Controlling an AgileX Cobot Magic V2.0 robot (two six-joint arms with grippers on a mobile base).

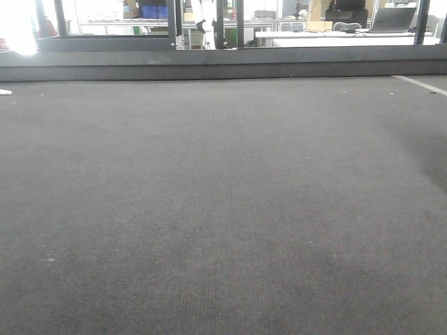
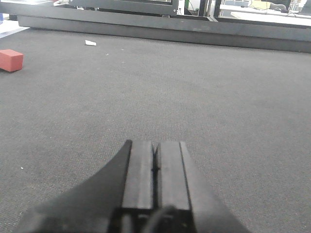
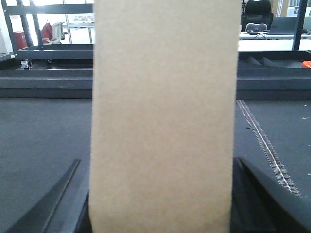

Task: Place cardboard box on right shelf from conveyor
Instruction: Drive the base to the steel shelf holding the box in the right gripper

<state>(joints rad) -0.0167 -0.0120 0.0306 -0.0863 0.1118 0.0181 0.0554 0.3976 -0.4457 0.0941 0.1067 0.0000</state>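
Observation:
The plain tan cardboard box (image 3: 165, 111) stands upright and fills the middle of the right wrist view, top to bottom. My right gripper (image 3: 158, 162) is shut on the cardboard box, one dark finger pressed to each side of it. The box hides the fingertips' inner faces. Beneath lies the dark grey ribbed conveyor (image 3: 39, 136), which also spreads across the front view as a bare conveyor (image 1: 223, 209). My left gripper (image 2: 155, 144) is shut with nothing in it, low over the conveyor (image 2: 218, 97). The right shelf is out of view. Neither gripper shows in the front view.
A small red block (image 2: 10, 59) and a white scrap (image 2: 90, 42) lie on the belt's far left. A dark raised rail (image 1: 223, 66) bounds the belt's far edge. A stitched seam (image 3: 267, 145) crosses the belt at right. Desks and chairs (image 1: 349, 31) stand beyond.

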